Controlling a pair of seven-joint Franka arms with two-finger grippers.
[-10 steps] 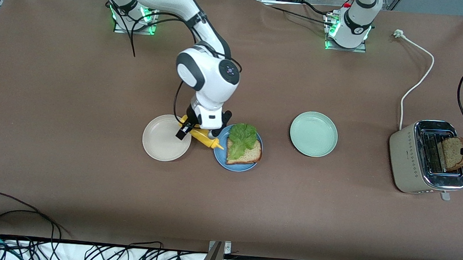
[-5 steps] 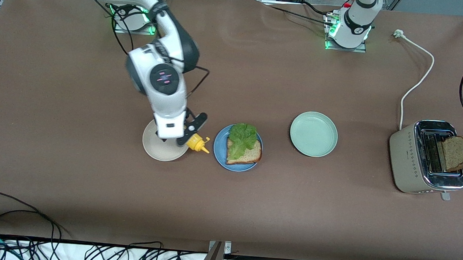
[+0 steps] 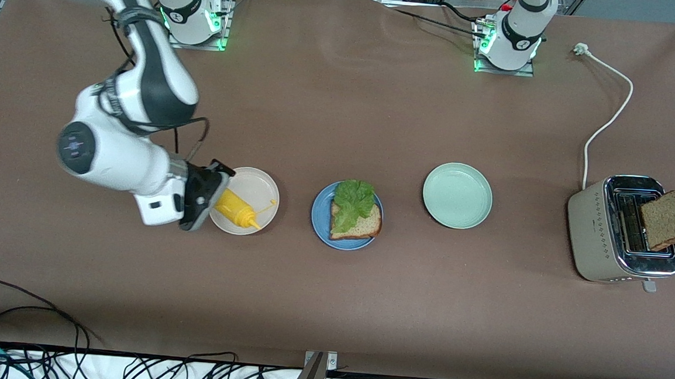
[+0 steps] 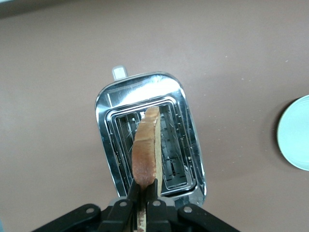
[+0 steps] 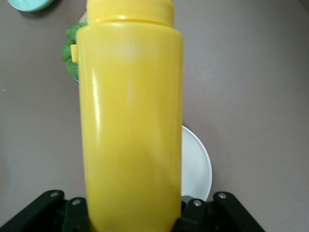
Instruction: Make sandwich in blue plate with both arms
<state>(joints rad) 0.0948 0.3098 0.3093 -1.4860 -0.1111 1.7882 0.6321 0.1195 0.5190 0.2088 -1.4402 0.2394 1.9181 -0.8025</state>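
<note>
Over the beige plate [image 3: 253,205], the right gripper [image 3: 208,196] has its jaws pinching a yellow squeeze bottle [image 3: 235,209]. The bottle lies on its side in the air, its tip pointing toward four o'clock in the front view. Over the toaster [image 3: 619,230], the left gripper [image 4: 143,199] has its jaws pinching one corner of a brown bread slice [image 3: 671,218], which hangs above the slots.

The blue plate [image 3: 320,219] sits in the middle of the table, at three o'clock from the beige plate. On it lies another bread slice [image 3: 364,226], with a green lettuce leaf [image 3: 352,202] on top of it. The pale green plate [image 3: 457,195] sits at three o'clock from the blue plate, between it and the toaster. A white cord [image 3: 610,118] runs from the toaster toward twelve o'clock
</note>
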